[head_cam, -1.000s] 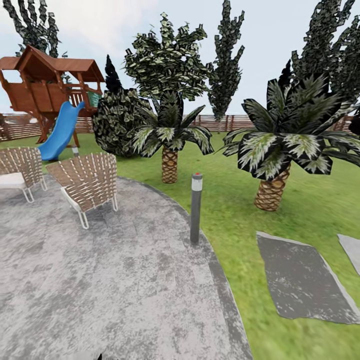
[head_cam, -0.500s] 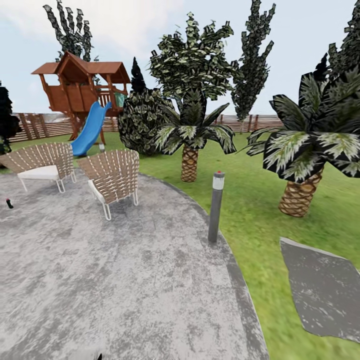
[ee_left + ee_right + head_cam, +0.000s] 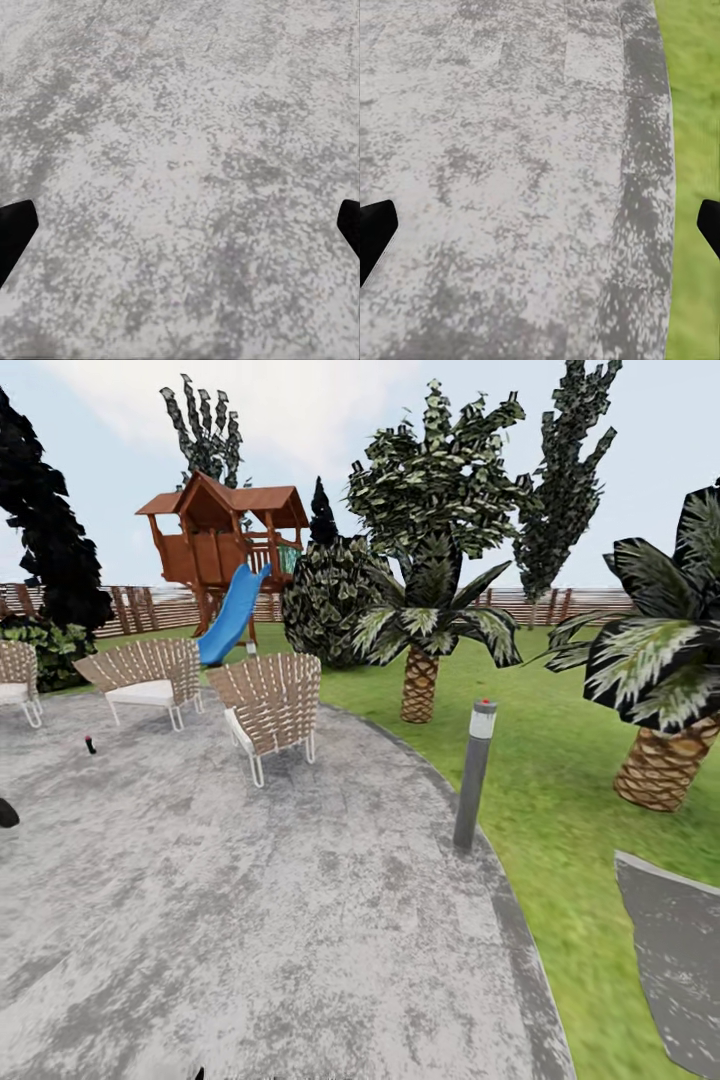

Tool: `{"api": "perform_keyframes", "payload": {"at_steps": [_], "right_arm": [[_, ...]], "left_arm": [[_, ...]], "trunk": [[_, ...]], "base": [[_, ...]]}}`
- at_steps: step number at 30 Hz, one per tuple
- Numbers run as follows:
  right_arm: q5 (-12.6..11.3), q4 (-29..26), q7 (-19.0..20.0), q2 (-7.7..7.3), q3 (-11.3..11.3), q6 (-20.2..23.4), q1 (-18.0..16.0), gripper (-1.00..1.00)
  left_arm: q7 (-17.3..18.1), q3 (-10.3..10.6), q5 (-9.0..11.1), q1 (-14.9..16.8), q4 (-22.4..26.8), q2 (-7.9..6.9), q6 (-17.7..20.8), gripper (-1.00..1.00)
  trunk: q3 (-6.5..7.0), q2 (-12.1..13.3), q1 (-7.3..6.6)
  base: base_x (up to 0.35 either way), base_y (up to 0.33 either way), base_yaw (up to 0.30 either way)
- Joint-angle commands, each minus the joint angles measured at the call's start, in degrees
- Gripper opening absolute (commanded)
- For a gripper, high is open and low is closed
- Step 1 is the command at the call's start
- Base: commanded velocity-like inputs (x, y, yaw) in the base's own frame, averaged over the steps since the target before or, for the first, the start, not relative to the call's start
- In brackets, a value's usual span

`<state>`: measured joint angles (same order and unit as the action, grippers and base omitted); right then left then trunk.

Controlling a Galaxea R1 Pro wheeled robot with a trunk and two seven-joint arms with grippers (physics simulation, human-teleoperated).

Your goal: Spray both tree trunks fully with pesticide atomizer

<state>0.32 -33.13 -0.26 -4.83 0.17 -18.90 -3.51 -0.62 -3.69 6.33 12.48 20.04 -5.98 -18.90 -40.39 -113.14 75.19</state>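
Observation:
I cannot pick out the pesticide atomizer; a tiny dark object with a red top on the paving is too small to identify. A leafy tree crown rises at the back of the garden, its trunk hidden behind a short palm. Green grass floor lies to the right of the grey paved circle. My left gripper hangs open over the paving, its dark fingertips far apart. My right gripper is open too, above the paving's edge next to the grass.
Woven chairs stand on the paving. A grey bollard light marks its right edge. A second palm and a grey slab are on the lawn at right. A wooden playhouse with a blue slide and a slat fence stand far back.
The whole picture has slid right, so the camera has turned left. A dark conifer, a third chair and the small red-topped object have come into view at the left.

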Motion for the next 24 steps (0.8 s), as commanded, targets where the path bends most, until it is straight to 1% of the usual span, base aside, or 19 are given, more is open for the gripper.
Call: {"api": "perform_keyframes", "payload": {"at_steps": [1, 14, 17, 24], "right_arm": [[0.02, 0.00, 0.00, 0.00, 0.00, 0.00, 0.00, 1.00], [0.03, 0.00, 0.02, 0.00, 0.00, 0.00, 0.00, 1.00], [0.03, 0.00, 0.01, 0.00, 0.00, 0.00, 0.00, 1.00], [-0.01, 0.00, 0.00, 0.00, 0.00, 0.00, 0.00, 1.00]], "left_arm": [[0.00, 0.00, 0.00, 0.00, 0.00, 0.00, 0.01, 1.00], [0.00, 0.00, 0.00, 0.00, 0.00, 0.00, 0.00, 1.00], [0.00, 0.00, 0.00, 0.00, 0.00, 0.00, 0.00, 1.00], [0.00, 0.00, 0.00, 0.00, 0.00, 0.00, 0.00, 1.00]], "trunk": [[-0.19, -0.42, 0.23], [-2.52, -5.63, 3.08], [-3.06, -6.83, 3.74], [-4.31, -9.64, 5.28]], "base": [[0.000, 0.000, 0.278], [0.000, 0.000, 0.270], [0.000, 0.000, 0.107], [0.000, 0.000, 0.016]]}}
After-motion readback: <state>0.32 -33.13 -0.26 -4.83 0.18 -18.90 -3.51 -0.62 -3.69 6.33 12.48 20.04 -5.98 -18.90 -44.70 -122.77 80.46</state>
